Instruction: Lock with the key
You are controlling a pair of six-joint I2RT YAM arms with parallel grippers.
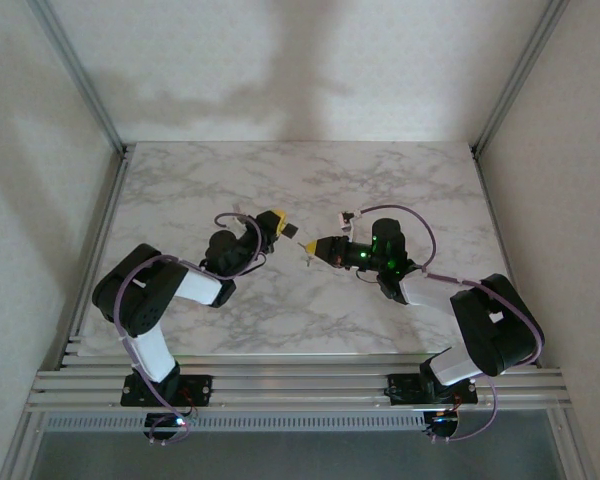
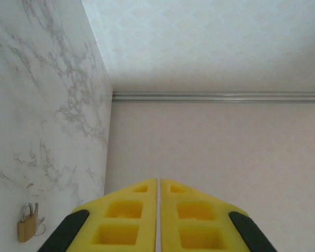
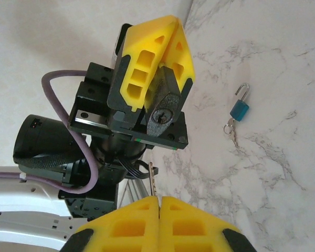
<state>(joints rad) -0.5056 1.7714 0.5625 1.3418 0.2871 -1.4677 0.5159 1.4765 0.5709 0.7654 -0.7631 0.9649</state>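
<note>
pinching the thin key [image 3: 154, 181] between the closed right gripper [image 3: 158, 202] at 6 o'clock, aiming at the keyhole of the dark padlock [image 3: 161, 113] clamped in the left gripper [image 3: 173, 31] at 12, likely handling as light, rigid, slippery metal, best gripping by the bow.

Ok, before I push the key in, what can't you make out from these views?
- Shackle of the black padlock: right wrist view, buried between the left gripper fingers; open or closed unknown.
- Head of the key: right wrist view, pinched inside the right gripper.
- Gap from key tip to keyhole: top view, both too small.
- Keys on the brass padlock: left wrist view, too small to count.
</note>
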